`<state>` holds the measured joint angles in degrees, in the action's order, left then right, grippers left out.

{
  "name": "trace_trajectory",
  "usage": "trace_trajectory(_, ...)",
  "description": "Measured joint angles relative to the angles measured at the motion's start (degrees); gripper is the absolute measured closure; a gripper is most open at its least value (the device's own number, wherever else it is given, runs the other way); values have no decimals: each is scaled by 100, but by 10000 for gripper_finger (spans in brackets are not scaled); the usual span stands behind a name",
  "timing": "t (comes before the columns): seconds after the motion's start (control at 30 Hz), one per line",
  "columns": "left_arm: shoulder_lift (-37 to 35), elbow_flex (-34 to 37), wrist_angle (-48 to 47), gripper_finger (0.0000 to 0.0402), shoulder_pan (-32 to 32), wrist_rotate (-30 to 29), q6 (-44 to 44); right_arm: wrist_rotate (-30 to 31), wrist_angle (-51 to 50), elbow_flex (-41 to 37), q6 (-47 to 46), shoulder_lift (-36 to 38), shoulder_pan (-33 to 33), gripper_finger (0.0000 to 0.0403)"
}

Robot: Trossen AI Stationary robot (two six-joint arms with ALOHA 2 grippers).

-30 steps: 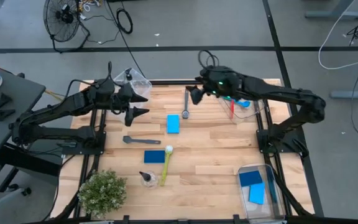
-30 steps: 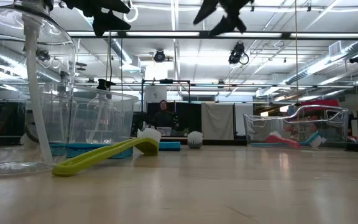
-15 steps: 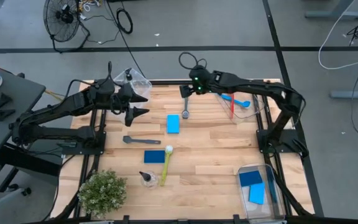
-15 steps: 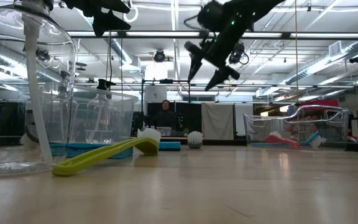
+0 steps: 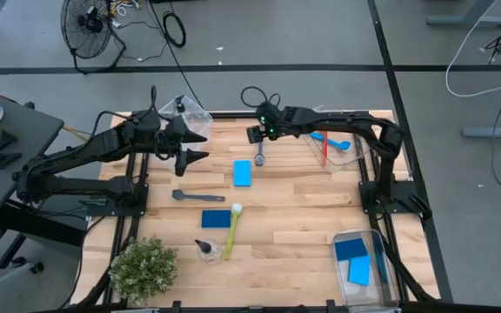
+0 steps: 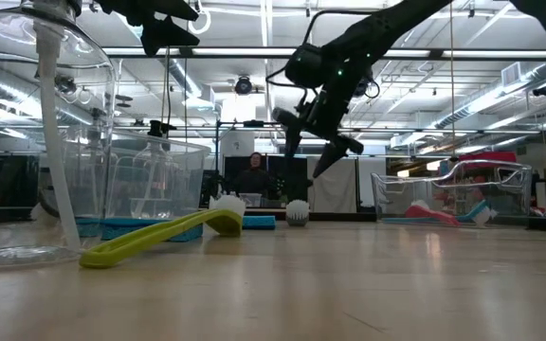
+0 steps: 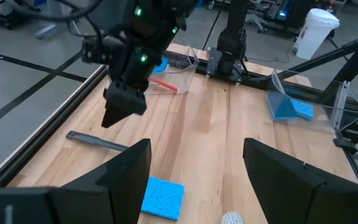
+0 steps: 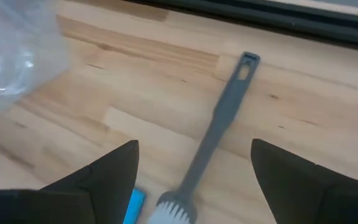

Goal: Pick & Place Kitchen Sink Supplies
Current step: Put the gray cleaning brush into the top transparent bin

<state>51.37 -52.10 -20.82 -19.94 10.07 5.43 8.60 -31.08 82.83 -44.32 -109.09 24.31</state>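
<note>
Brushes (image 5: 259,146) and sponges (image 5: 243,172) lie on pale wooden table (image 5: 303,209).

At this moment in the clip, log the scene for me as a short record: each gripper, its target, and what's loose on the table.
right gripper: open, above the grey brush at the table's far edge, nothing held
left gripper: open, empty, waiting at the far left
loose on table: two blue sponges, yellow-green brush, dark brush, small bottle
near-right bin: blue sponges inside
far-right bin: red and blue brushes inside
</note>
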Motion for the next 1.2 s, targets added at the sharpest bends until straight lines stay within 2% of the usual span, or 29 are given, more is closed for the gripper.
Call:
trace_trajectory(0.23, 0, 0, -2, 142, -2, -273, 179, 90, 31, 0, -25, -400, 27, 92)
trace_trajectory(0.5, 0, 0, -2, 142, 0, -298, 178, 76, 160, -2, -162, -787, 1, 92)
trace_trajectory(1.2, 0, 0, -4, 142, -2, -298, 186, 296, 488, 2, 18, -1110, -2, 92)
